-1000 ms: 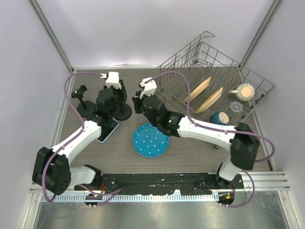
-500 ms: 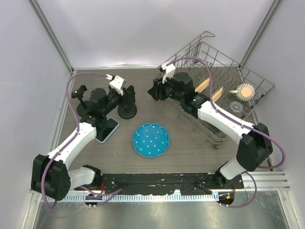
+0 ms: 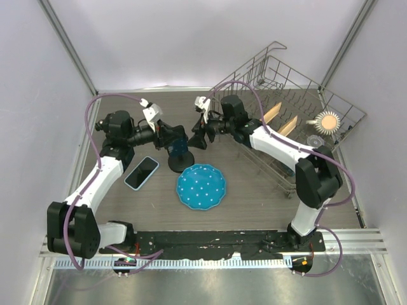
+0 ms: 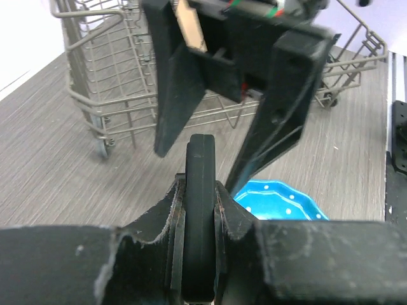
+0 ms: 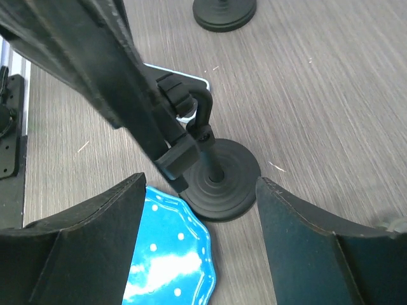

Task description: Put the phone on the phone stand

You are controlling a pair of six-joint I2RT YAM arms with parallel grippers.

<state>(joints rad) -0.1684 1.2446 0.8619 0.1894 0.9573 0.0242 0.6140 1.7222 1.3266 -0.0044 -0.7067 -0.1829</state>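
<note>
The phone, light blue with a dark screen, lies flat on the table left of the blue plate. The black phone stand rests on its round base just right of the phone. My left gripper is shut on the stand's upper holder part, seen edge-on between its fingers. My right gripper hangs open just right of the stand. In the right wrist view the right gripper has the base lying between its spread fingers, apart from both.
A blue dotted plate lies against the stand's base at the near side. A wire dish rack with wooden utensils, a cup and a brush fills the right. A second round black base shows beyond the stand.
My left gripper has carried the stand rightward, away from the phone. My right arm swung to the rack, then came back beside the stand, and its jaws opened.
</note>
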